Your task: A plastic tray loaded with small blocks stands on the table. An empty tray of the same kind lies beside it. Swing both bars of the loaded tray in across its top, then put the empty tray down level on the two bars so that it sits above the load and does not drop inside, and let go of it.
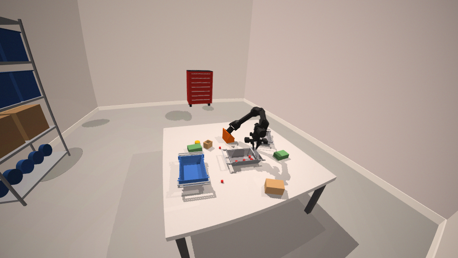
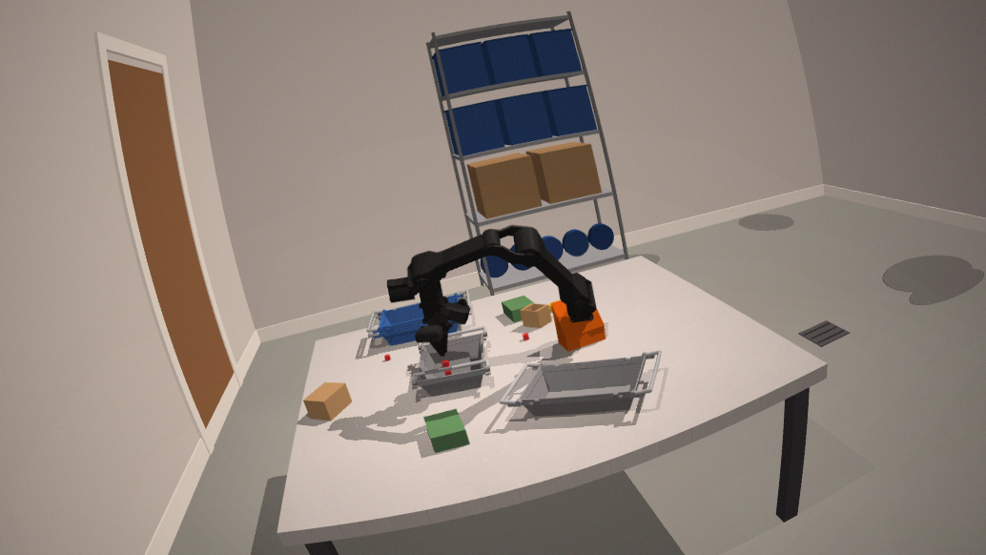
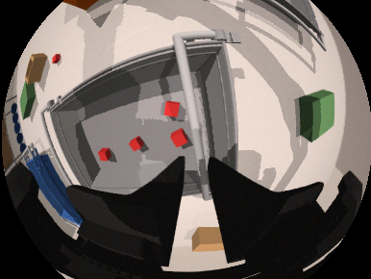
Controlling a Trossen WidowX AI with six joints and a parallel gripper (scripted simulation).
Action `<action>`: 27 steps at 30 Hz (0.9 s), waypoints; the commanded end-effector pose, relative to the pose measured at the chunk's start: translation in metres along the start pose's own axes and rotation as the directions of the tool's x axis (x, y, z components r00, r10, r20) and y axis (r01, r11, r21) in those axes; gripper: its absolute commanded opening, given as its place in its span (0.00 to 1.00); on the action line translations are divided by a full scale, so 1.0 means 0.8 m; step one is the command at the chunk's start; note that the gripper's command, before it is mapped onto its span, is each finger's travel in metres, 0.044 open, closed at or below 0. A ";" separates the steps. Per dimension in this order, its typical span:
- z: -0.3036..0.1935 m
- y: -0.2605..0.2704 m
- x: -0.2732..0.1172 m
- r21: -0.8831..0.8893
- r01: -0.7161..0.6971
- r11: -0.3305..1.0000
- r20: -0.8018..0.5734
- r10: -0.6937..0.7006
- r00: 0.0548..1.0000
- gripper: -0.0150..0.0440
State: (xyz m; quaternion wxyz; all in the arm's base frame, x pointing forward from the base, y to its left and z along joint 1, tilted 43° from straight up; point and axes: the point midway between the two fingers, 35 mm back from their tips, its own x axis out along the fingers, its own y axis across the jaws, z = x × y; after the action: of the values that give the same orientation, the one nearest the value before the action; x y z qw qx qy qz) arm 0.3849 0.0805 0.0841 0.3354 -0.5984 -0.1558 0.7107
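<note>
The loaded grey tray (image 1: 245, 162) (image 2: 455, 385) (image 3: 229, 96) stands on the table with several red blocks (image 1: 249, 156) (image 2: 445, 363) (image 3: 179, 138) inside. Its bar at the end near the empty tray (image 3: 189, 91) lies inward over the opening, close to that end. The opposite bar (image 1: 225, 157) stands out past its end. My gripper (image 1: 255, 149) (image 2: 441, 352) (image 3: 196, 162) is slightly open at the inward bar, its fingertips on either side with a gap showing. The empty grey tray (image 1: 266, 137) (image 2: 576, 402) stands apart, both its bars swung out.
A blue tray (image 1: 192, 171) (image 2: 399, 335) stands beyond the loaded tray's far end. A green block (image 1: 280, 154) (image 2: 446, 430) (image 3: 323, 115) and a tan block (image 1: 274, 186) (image 2: 327, 400) (image 3: 207, 239) stand nearby. The orange arm base (image 1: 227, 136) (image 2: 583, 336) is behind.
</note>
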 end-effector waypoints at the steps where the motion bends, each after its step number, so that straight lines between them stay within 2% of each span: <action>1: -0.026 0.056 0.000 0.473 -0.024 0.881 0.005 0.025 1.000 0.40; 4: -0.041 0.097 -0.004 0.764 -0.026 0.645 0.004 0.036 0.999 0.40; 6: -0.048 0.120 -0.003 0.888 -0.022 0.460 0.007 0.036 0.999 0.40; 11: -0.057 0.153 -0.003 0.987 -0.017 0.157 0.011 0.035 0.999 0.40; 19: -0.067 0.204 -0.002 0.947 -0.010 -0.320 0.021 0.031 0.999 0.40; 27: -0.072 0.256 0.001 0.691 -0.006 -0.722 0.031 0.022 0.999 0.40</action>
State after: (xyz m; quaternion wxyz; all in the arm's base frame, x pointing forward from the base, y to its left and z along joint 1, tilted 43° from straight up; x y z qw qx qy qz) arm 0.3926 -0.0328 -0.0134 0.6607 -0.1624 0.4259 0.5964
